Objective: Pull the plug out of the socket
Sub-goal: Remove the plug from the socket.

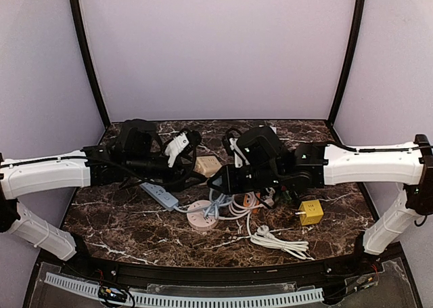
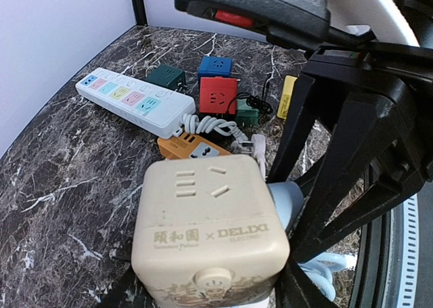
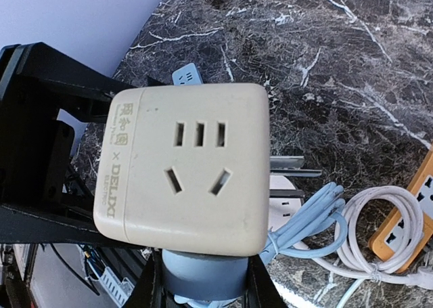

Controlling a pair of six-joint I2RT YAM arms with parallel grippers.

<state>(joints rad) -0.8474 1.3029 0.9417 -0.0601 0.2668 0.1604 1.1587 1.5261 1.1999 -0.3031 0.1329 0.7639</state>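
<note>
1. right wrist view: the cream cube socket [image 3: 189, 166] is held off the marble table [image 3: 352, 44], the blue-grey plug [image 3: 203, 271] seated in one face
2. right gripper [image 3: 203, 284] is clamped on that plug, so it can draw it straight out
3. left gripper [image 1: 195, 163] is closed on the socket from the other side, likely to brace it against the pull
4. plug looks not yet free; no gap shows at the joint

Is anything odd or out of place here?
Yes. The beige cube socket is off the table, held by the left gripper, with the blue plug in the right gripper. Cables lie tangled on the table.
</note>
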